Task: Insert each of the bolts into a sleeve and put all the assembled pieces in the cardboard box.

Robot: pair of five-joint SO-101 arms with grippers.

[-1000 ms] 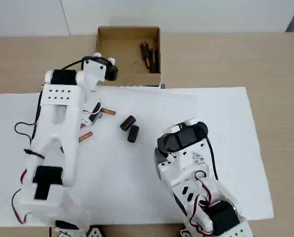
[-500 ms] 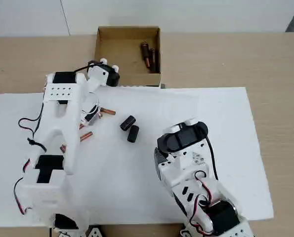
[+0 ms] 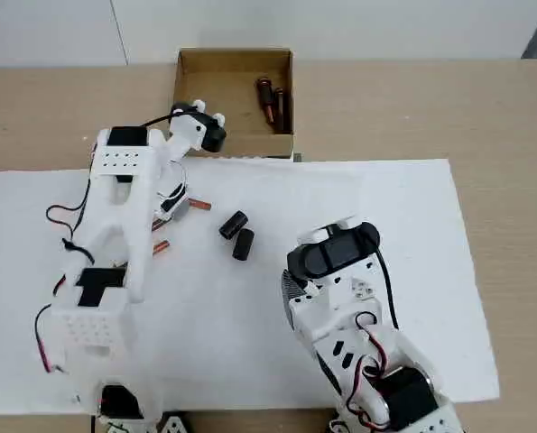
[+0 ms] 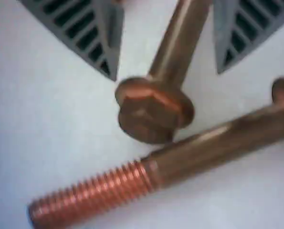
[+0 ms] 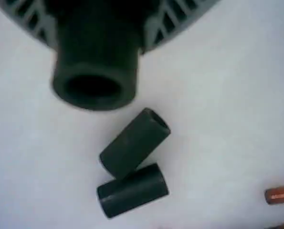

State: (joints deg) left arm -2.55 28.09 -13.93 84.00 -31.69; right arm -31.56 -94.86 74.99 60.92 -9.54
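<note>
The left tool (image 4: 165, 69) was released, its jaws on both sides of the shank of a bolt (image 4: 153, 107), which ran straight out from it on the paper (image 4: 36, 143). The right tool (image 5: 99, 36), farther off, grasped a sleeve (image 5: 96, 81).

Nope, nothing readable here: no lettering, numbers or labels I can make out on the bolts (image 4: 153, 107), sleeves (image 5: 134, 143), cardboard box (image 3: 235, 52), arms (image 3: 124, 207), white sheet (image 3: 385, 207) or desk (image 3: 503, 117).
</note>
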